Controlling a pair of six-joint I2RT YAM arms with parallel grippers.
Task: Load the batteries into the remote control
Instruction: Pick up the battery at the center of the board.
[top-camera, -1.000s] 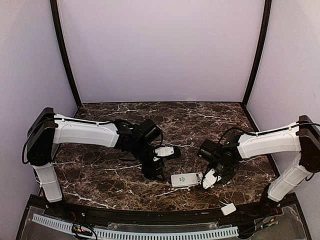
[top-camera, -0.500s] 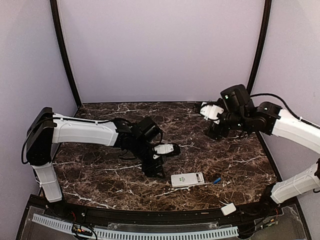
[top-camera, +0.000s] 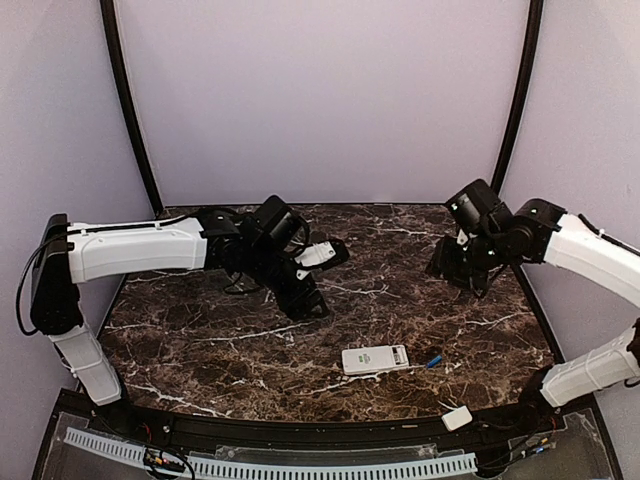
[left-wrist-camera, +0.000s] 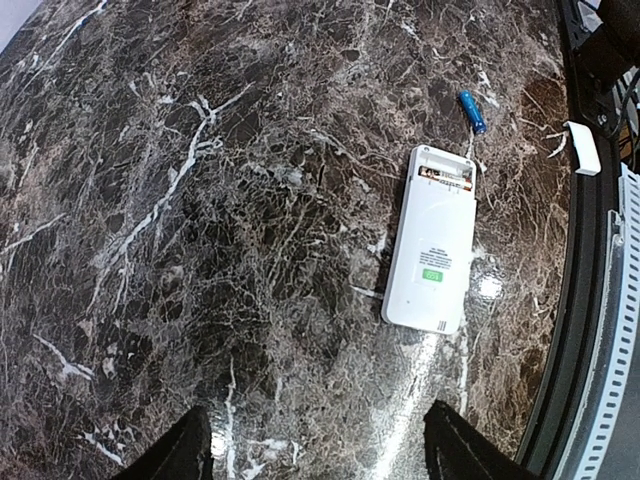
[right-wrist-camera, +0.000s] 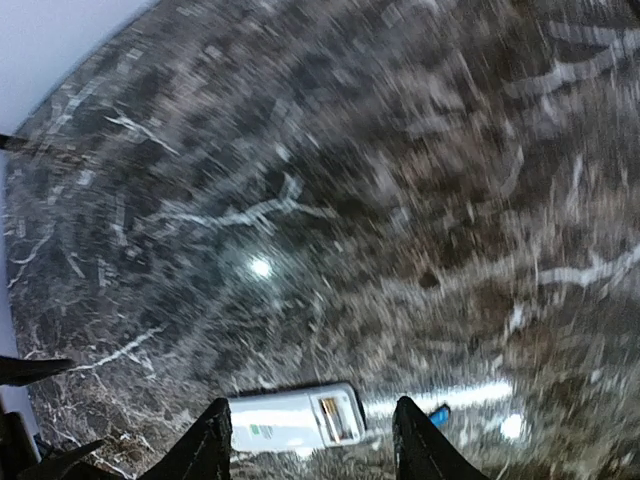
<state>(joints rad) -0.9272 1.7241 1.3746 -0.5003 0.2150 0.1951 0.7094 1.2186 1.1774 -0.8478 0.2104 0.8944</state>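
The remote control (top-camera: 375, 359) is lying back-up in the lower centre of the overhead frame, with its battery bay open at the right-hand end. One blue battery (top-camera: 433, 361) is resting on the table (top-camera: 200, 340) just beside that open end, not touching it. Whether a cell is already sitting in the bay I cannot tell; the left wrist view shows only something brownish there. A white cover piece (top-camera: 457, 418) is sitting at lower right, by the table's near rim.

My left hand (left-wrist-camera: 315, 455) is hovering up and left of the remote, fingers spread wide and holding nothing. My right hand (right-wrist-camera: 312, 445) is hanging well away at upper right, fingers apart and also empty.

I am expecting two risks. The round battery may roll toward the rim if I nudge it, and the light, unpinned remote may slide when I press a cell in.
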